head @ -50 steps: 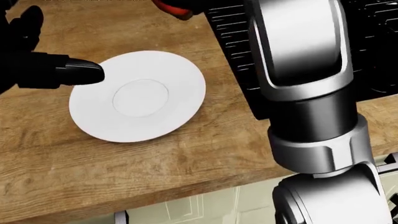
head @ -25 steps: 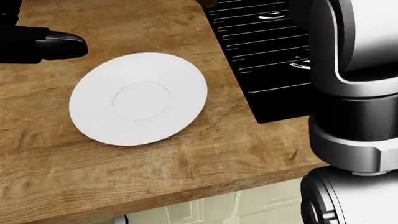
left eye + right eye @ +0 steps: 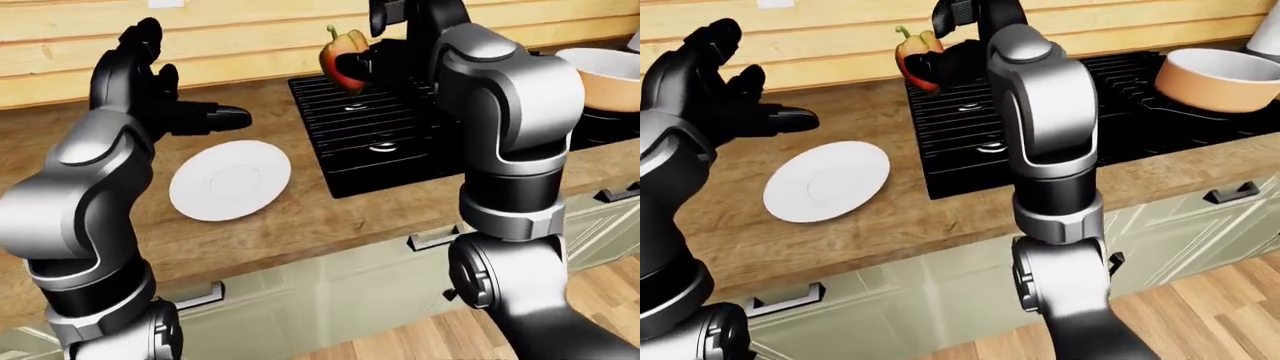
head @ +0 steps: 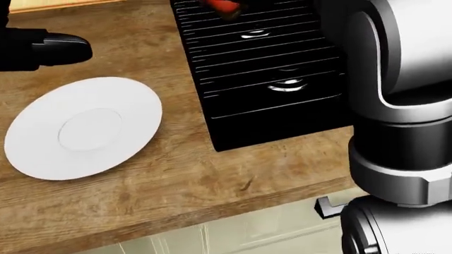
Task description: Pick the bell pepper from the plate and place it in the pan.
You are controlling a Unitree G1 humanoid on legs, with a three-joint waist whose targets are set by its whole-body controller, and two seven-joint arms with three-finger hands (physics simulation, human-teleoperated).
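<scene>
Bell pepper (image 3: 915, 56): orange-red, green stem up, held aloft over the left part of the black stove grate (image 3: 370, 131), well clear of the surface; only its lower red edge shows at the top of the head view. Right hand (image 3: 962, 45): dark fingers appear wrapped on the pepper's right side, though the grip itself is partly hidden by the forearm, so how firmly it closes cannot be told. Plate (image 3: 230, 180): white, bare, lying on the wooden counter (image 3: 330, 217) to the left of the stove. Left hand (image 3: 165, 112): fingers spread, holding nothing, hovering above the plate's upper left edge. Pan (image 3: 1220, 79): tan-orange with a pale inside, on the right end of the stove, well apart from the pepper. Step in hand, as judged: carrying the pepper across toward the pan. Handling advice: keep the pepper high enough to pass over the pan's rim, move rightward along the stove without tilting the wrist, bring it over the pan's middle, lower it inside the wall, and only then part the fingers. Risk: the smooth, rounded skin may slip if the grip loosens in transit.
</scene>
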